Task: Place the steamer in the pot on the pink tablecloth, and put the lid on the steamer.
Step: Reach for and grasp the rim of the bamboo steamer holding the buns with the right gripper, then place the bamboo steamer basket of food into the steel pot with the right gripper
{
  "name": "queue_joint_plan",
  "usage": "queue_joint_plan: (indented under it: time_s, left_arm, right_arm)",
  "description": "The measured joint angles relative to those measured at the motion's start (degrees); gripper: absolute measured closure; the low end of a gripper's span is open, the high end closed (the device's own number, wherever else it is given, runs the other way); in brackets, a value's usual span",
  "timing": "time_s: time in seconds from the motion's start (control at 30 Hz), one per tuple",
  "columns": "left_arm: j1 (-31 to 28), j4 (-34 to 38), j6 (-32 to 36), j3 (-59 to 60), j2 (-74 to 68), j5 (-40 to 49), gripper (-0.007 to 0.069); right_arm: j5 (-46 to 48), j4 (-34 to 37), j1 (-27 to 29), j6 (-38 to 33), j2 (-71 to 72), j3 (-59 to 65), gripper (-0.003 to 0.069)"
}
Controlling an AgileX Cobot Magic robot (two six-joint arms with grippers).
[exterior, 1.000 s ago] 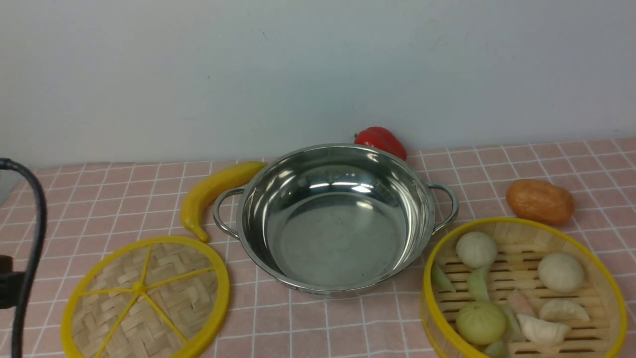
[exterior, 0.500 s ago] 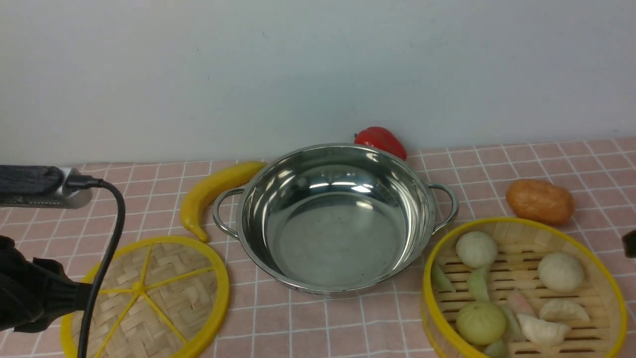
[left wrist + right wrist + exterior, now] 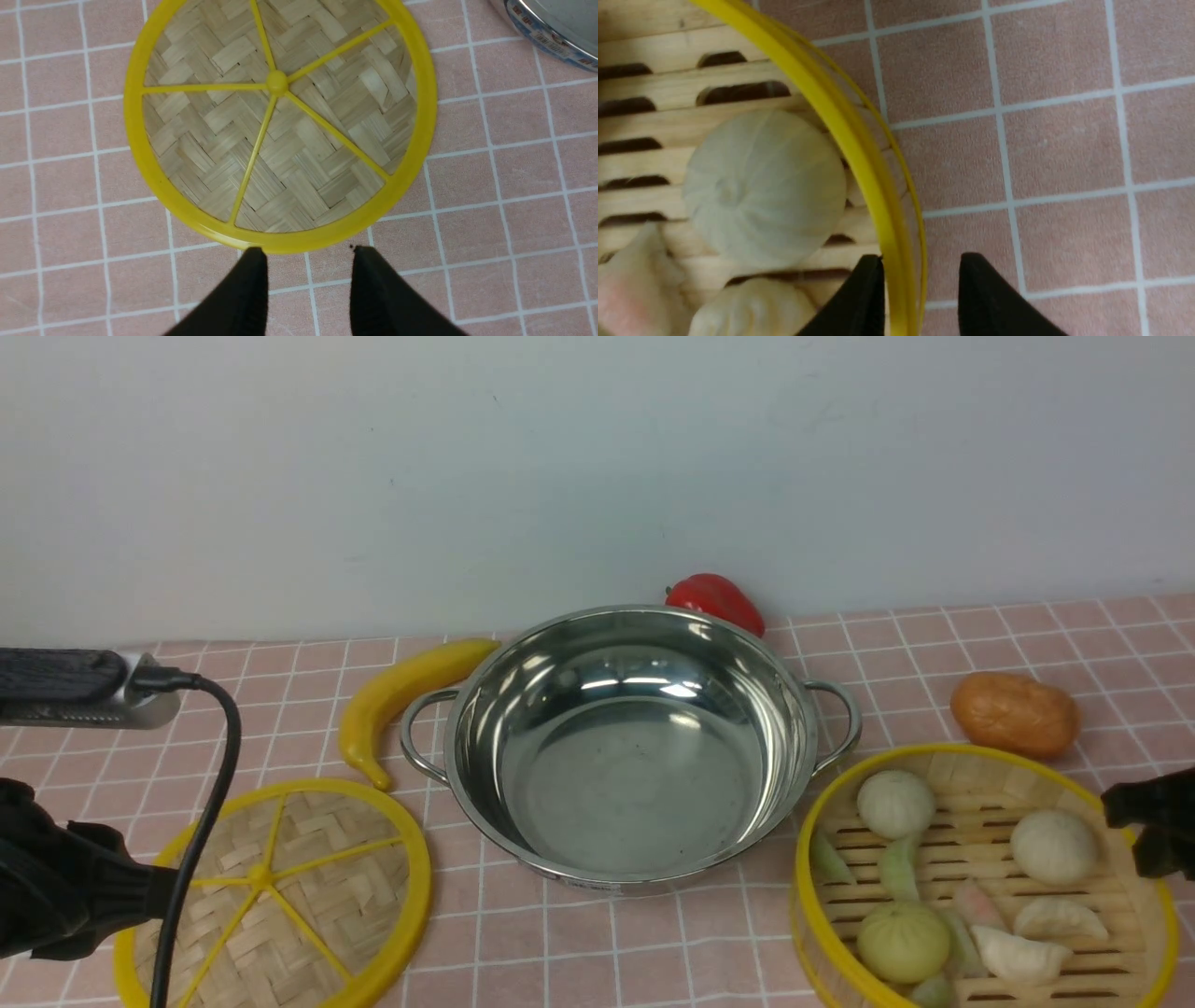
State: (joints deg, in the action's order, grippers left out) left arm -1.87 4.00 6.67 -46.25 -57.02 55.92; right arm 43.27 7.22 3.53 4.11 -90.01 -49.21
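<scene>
The steel pot [image 3: 635,747] stands empty in the middle of the pink tablecloth [image 3: 579,943]. The lid [image 3: 275,896] lies flat to its front left; in the left wrist view the lid [image 3: 280,121] sits just beyond my open, empty left gripper [image 3: 308,254], whose tips are next to the rim. The steamer [image 3: 980,877] with buns and dumplings sits to the pot's front right. My right gripper [image 3: 1153,821] is at its right rim. In the right wrist view it [image 3: 922,261] is open, one finger inside and one outside the steamer's yellow rim [image 3: 859,140].
A yellow banana [image 3: 401,695] lies left of the pot, a red pepper [image 3: 717,600] behind it by the wall, a brown potato-like toy [image 3: 1015,714] behind the steamer. My left arm [image 3: 56,896] and its black cable [image 3: 210,803] cover the lid's left edge.
My left arm has come in from the left to the lid's edge. My right gripper has entered from the right and reached the steamer's right rim. Objects have not moved.
</scene>
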Motion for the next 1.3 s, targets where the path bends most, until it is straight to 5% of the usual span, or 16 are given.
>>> queue_joint_plan:
  time_s: [0.2, 0.3, 0.9, 1.3]
  left_arm:
    - [0.00, 0.06, 0.05, 0.00, 0.00, 0.00, 0.0382]
    - [0.00, 0.06, 0.05, 0.00, 0.00, 0.00, 0.0382]
    - [0.00, 0.06, 0.05, 0.00, 0.00, 0.00, 0.0382]
    - [0.00, 0.06, 0.05, 0.00, 0.00, 0.00, 0.0382]
  right_arm:
    - [-1.76, 0.69, -0.12, 0.00, -4.88, -0.11, 0.0453]
    - [-1.17, -0.04, -0.32, -0.65, -5.57, -0.19, 0.0596]
    - [22.34, -2.17, -1.27, -0.40, 9.65, -7.08, 0.0601]
    - [25.25, -3.93, -23.83, 8.10, -5.83, -38.64, 0.0601]
